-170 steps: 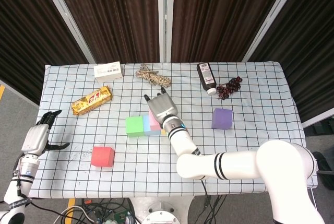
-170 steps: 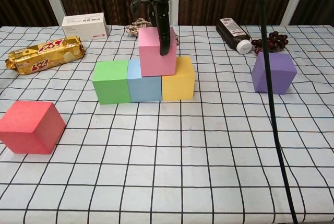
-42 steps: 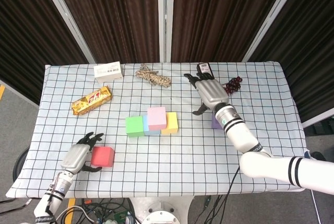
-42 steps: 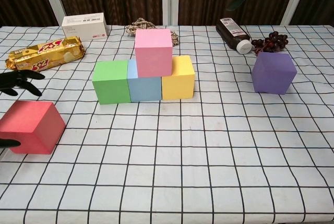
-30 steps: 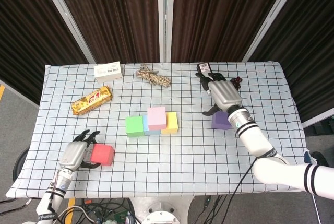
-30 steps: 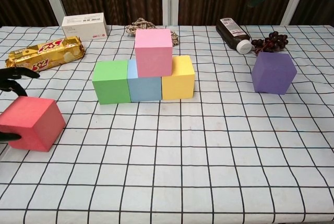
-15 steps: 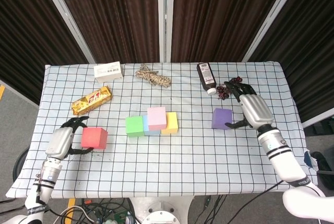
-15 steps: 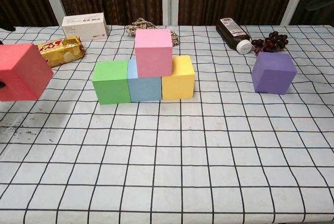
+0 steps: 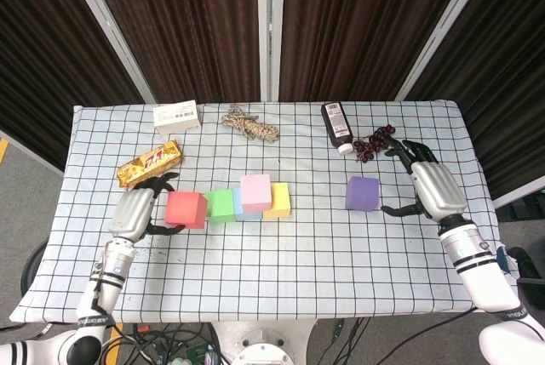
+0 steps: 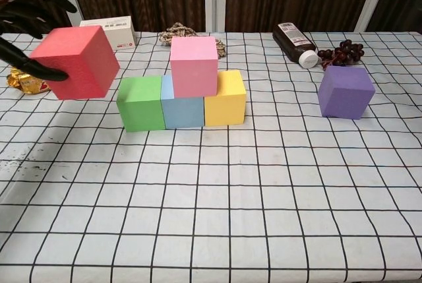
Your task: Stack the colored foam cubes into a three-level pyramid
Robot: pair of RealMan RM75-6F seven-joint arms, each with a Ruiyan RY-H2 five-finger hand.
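My left hand (image 9: 136, 212) grips the red cube (image 10: 76, 62) clear of the checked table (image 9: 281, 263), tilted, its thumb on the near face, its fingers (image 10: 30, 6) at the far side; just to its right stand the green cube (image 10: 140, 103), blue cube (image 10: 182, 110) and yellow cube (image 10: 225, 98) in a touching row, the pink cube (image 10: 194, 65) sitting on the blue and yellow. My right hand (image 9: 433, 185) hangs spread and holding nothing; the purple cube (image 9: 362, 193) stands just to its left; it is near the cube but not touching it
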